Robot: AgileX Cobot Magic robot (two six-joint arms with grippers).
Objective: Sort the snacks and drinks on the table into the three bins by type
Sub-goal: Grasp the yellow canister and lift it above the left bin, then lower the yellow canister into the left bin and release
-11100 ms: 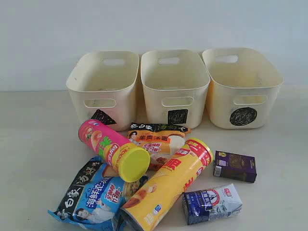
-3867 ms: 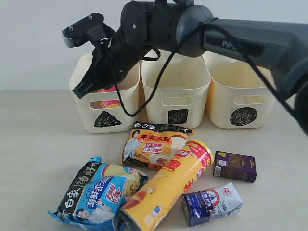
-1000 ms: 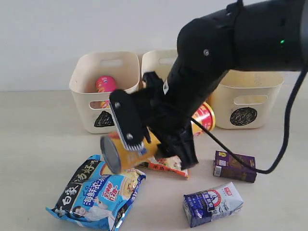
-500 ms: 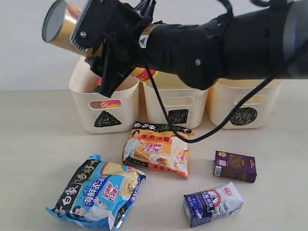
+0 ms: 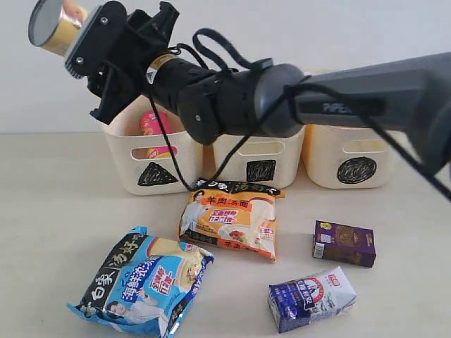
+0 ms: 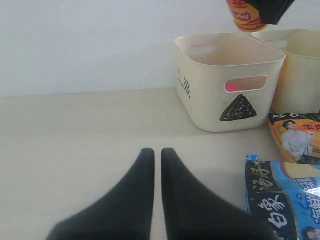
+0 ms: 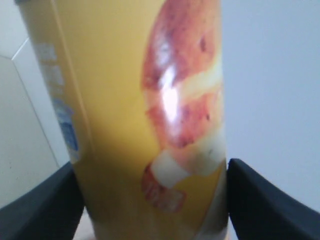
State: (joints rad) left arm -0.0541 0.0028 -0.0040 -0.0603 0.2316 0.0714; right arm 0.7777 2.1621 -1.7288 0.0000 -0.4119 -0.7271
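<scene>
We see the right pincer (image 5: 88,39) raised high, with free air on every side of it and the rim of the triangle bin (image 5: 123,141) below it, apart. Farther down lies the pale table (image 5: 49,211), backed by a plain white wall. The jaws stand wide, clamped on the yellow chip tube (image 5: 53,24), which juts tilted past them. The pink chip tube (image 5: 153,125) sits in the bin underneath. Well below lie the orange-white noodle bag (image 5: 229,220), blue-white noodle bag (image 5: 144,282), purple box (image 5: 344,243) and carton (image 5: 310,298). The left pincer (image 6: 154,152) hangs closed, holding nothing, well above the table.
</scene>
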